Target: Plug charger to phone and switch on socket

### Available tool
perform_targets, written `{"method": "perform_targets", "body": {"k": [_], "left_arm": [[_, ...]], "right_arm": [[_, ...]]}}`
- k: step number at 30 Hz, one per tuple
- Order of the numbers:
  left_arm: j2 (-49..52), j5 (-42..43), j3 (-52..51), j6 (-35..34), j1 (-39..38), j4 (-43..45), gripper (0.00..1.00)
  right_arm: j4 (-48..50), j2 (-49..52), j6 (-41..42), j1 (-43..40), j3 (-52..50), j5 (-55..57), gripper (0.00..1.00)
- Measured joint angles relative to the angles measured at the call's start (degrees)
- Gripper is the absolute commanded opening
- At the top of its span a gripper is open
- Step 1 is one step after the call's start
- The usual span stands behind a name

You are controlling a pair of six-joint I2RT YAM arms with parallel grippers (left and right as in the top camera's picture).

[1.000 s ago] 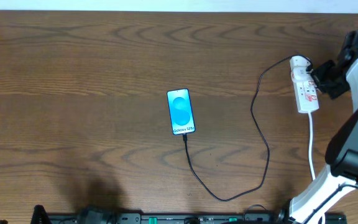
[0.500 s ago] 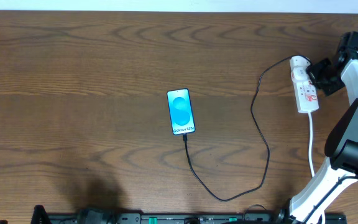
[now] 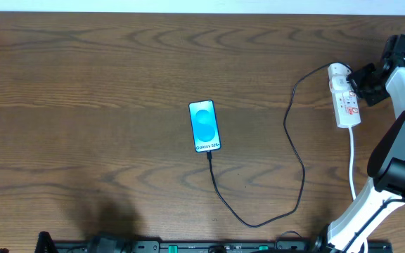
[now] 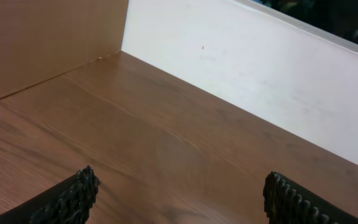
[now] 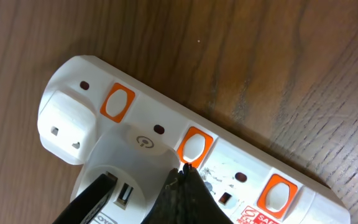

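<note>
The right claw (image 5: 184, 169) is pinched shut with nothing in it. Its dark tip points down at the second orange switch (image 5: 193, 145) from the rounded end of the socket (image 5: 143, 107), touching the switch's near edge or just above it; which one is unclear. A white adapter (image 5: 128, 158) sits in the socket just beside that switch, between it and the first orange switch.

From above, the socket lies near the counter's (image 3: 83, 105) right edge, with a white cord (image 3: 352, 158) trailing from its near end toward the front. The charger (image 3: 294, 140), a thin black cable, leaves the socket's far end, loops down across the counter and comes up to the phone (image 3: 204, 126). Its tip meets the phone's near end, by the "Galaxy S25" text. The phone lies flat, screen lit blue, around the middle of the counter, well apart from the socket.

The left claw (image 4: 179, 196) is spread wide and holds nothing, over bare wood by a white wall (image 4: 260, 74).
</note>
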Motion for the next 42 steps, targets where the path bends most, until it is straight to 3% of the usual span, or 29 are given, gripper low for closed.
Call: {"method": "perform_targets", "body": {"k": [23,32,36,42], "left_arm": [[0.0,0.0,0.0,0.0,0.0,0.0,0.87],[0.0,0.0,0.0,0.0,0.0,0.0,0.87],[0.0,0.0,0.0,0.0,0.0,0.0,0.87],[0.0,0.0,0.0,0.0,0.0,0.0,0.87]], "right_arm": [[0.4,3.7,1.0,0.0,1.1,0.0,0.01],[-2.1,3.0,-2.8,0.0,1.5,0.4,0.01],[-5.4,-2.9,-5.6,-0.1,0.7,3.8,0.01],[-3.3,-24.1,-8.1,-1.1,0.7,10.0,0.01]]}}
